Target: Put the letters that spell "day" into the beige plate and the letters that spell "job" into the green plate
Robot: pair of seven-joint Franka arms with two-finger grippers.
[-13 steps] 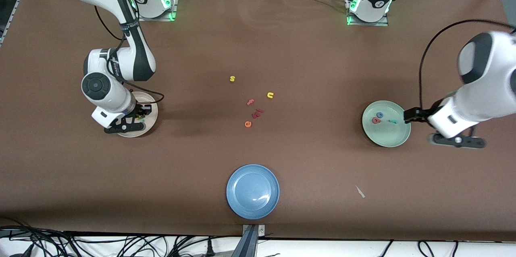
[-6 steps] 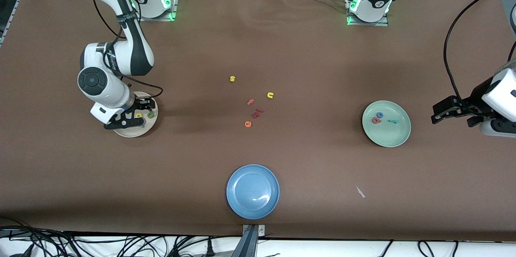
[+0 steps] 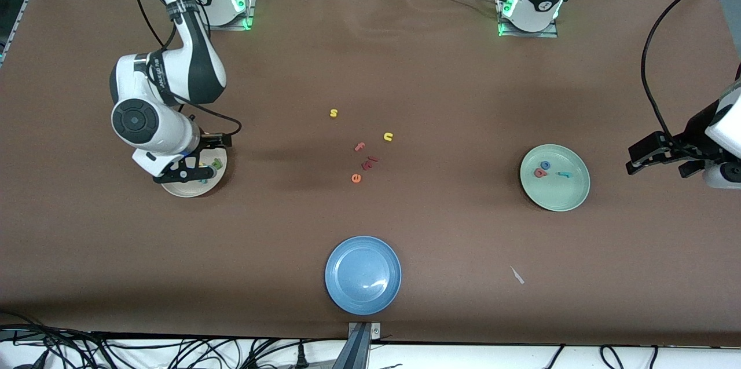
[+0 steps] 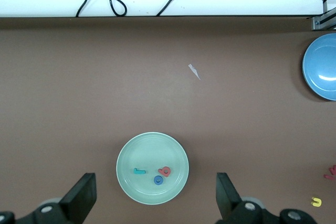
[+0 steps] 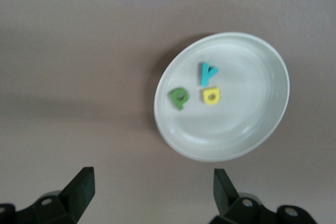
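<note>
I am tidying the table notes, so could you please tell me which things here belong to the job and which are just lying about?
Belong to the job:
- beige plate holding the green, yellow and teal letters
- green plate holding the pink, blue and teal letters

Lying about:
- blue plate
- yellow s
- yellow u
- pink f
- orange e
</note>
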